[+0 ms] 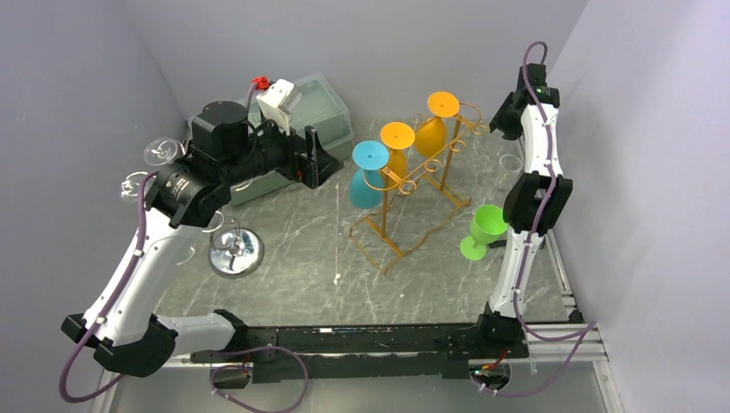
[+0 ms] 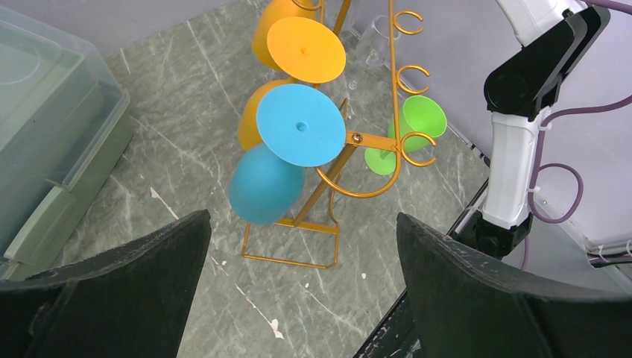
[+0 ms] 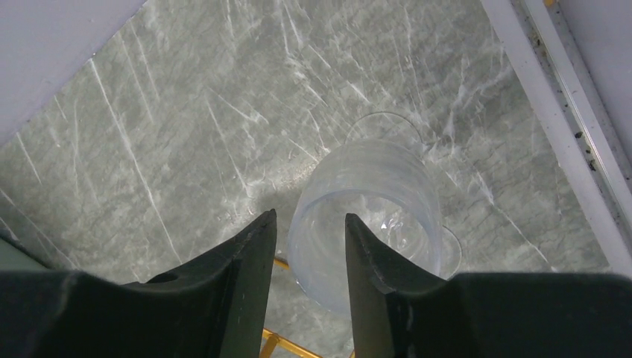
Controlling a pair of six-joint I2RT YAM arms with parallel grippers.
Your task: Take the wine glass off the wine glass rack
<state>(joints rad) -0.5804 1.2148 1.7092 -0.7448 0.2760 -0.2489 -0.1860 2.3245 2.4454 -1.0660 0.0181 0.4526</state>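
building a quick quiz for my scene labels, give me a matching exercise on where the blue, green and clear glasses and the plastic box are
Things:
1. blue plastic wine glass
2. green plastic wine glass
3. clear glass
4. translucent lidded plastic box

Places:
A. upright on the marble table, off the rack
B. below the right gripper
C. hanging upside down on the golden wire rack
D. far side of the table, left of the rack

Pairs: 1-C, 2-A, 3-B, 4-D

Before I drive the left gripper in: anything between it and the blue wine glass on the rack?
Nothing visible. The open left gripper faces the blue plastic wine glass hanging at the near end of the golden wire rack; only bare marble tabletop shows between. The orange glasses hang behind it.
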